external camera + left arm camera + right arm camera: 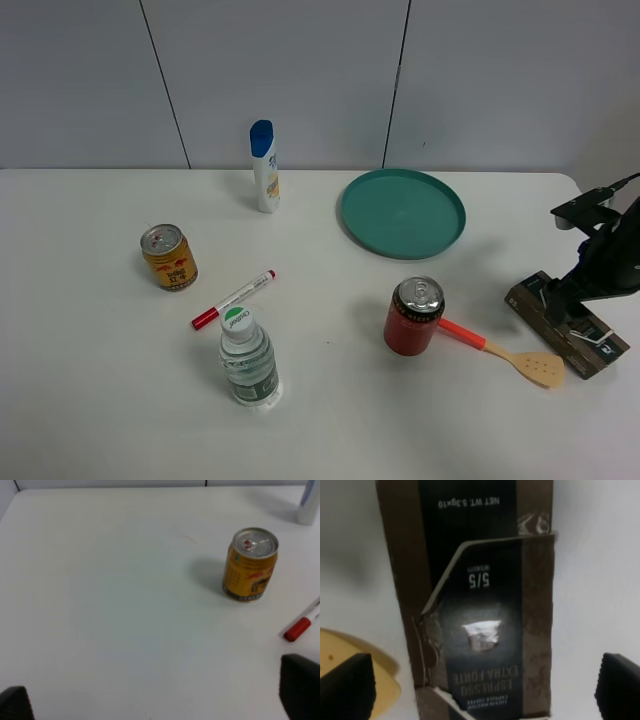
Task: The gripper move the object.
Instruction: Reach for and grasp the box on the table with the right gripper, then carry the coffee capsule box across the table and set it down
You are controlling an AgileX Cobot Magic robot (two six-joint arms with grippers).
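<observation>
Right wrist view, straight down on the object (pixel 480 605): flat at the right side of the bench (pixel 100 400), just right of the spatula (pixel 520 362), long axis running far-left to near-right. Right claw (pixel 481 689) spread wide astride it, gripping nothing; centre over the middle, then close across the narrow width, clear of the spatula. Left claw (pixel 156 696) likewise open, idle.

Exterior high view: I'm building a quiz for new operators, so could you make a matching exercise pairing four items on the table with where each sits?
Things:
1. red can
2. yellow can
3. teal plate
4. brown box

Places:
A. below the right gripper
B. farthest left on the table
C. at the red-handle end of the spatula
D. toward the back, right of the shampoo bottle

Pairs: 1-C, 2-B, 3-D, 4-A
</observation>
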